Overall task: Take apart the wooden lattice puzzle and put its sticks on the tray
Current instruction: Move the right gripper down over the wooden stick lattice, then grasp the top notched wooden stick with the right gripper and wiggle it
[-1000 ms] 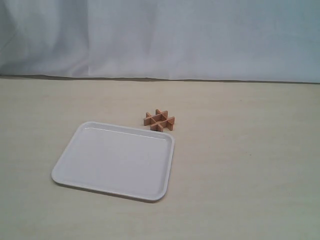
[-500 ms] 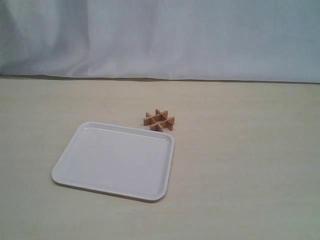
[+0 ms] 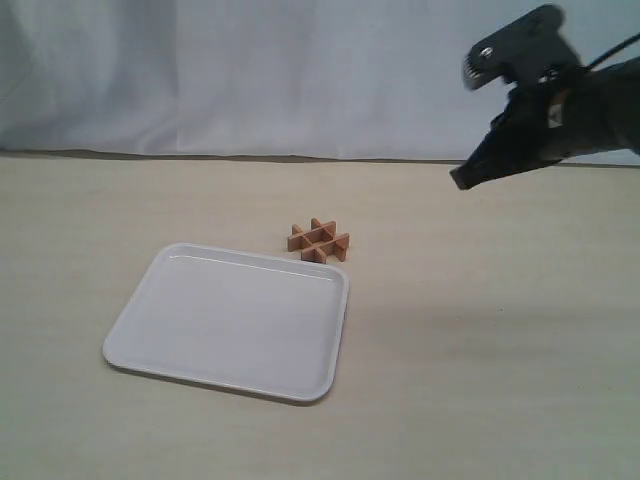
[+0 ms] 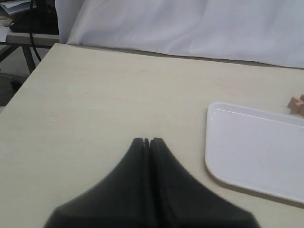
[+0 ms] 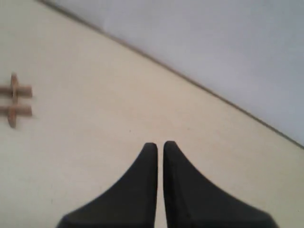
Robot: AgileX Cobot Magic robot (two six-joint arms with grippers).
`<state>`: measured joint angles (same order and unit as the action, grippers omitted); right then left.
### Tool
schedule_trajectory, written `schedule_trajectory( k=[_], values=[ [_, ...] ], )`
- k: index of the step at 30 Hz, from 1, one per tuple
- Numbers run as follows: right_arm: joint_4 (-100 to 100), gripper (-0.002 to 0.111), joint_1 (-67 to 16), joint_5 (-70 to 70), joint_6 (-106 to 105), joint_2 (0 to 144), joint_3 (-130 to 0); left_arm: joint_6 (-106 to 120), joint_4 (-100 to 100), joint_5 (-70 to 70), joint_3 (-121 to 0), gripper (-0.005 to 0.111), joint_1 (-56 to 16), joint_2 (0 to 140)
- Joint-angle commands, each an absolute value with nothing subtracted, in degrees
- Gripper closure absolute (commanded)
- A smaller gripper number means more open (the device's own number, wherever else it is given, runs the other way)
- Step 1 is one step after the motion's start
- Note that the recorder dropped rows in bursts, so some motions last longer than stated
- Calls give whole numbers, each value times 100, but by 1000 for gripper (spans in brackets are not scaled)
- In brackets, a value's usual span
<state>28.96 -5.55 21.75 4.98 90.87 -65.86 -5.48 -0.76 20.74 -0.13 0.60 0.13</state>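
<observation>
The wooden lattice puzzle (image 3: 319, 241) stands whole on the table, just off the far right corner of the white tray (image 3: 230, 315), which holds nothing. My right gripper (image 3: 458, 180) hangs high over the table's right side, well away from the puzzle, its jaws shut with only a hairline gap and nothing between them (image 5: 160, 144). In the right wrist view the puzzle (image 5: 14, 100) sits at the frame's edge. My left gripper (image 4: 147, 140) is shut and empty above bare table, beside the tray (image 4: 256, 152); a corner of the puzzle (image 4: 298, 104) peeks in. The left gripper does not appear in the exterior view.
A white cloth backdrop (image 3: 300, 70) hangs along the table's far edge. In the left wrist view the table's side edge (image 4: 28, 78) shows, with a dark stand and cables (image 4: 28, 23) beyond it.
The right arm has come into the exterior view at the upper right; a second ago no arm showed. The puzzle and the tray have not moved.
</observation>
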Motion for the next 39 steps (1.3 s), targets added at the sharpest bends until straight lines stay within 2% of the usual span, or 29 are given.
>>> schedule_trajectory(
  k=[1, 5, 13, 22, 26, 33, 39],
  values=[
    [576, 104, -546, 3949, -2937, 10551, -7911, -568, -88, 2024, 0, 107, 23, 0],
    [-276, 104, -616, 5279, -4697, 11654, -8914, -568, -88, 2024, 0, 107, 23, 0],
    [-340, 104, -1091, 5369, -5653, 12849, -10161, -568, -88, 2024, 0, 107, 23, 0],
    [-166, 104, -1252, 6613, -6257, 13832, -12041, -568, -88, 2024, 0, 107, 23, 0],
    [-42, 103, -1252, 6612, -6772, 13860, -12156, -568, -88, 2024, 0, 107, 23, 0],
    [109, 85, -1252, 6127, -7135, 13932, -12156, -568, -88, 2024, 0, 107, 23, 0],
    [109, 83, -1252, 5913, -7475, 14117, -12156, -568, -88, 2035, 0, 107, 23, 0]
  ],
)
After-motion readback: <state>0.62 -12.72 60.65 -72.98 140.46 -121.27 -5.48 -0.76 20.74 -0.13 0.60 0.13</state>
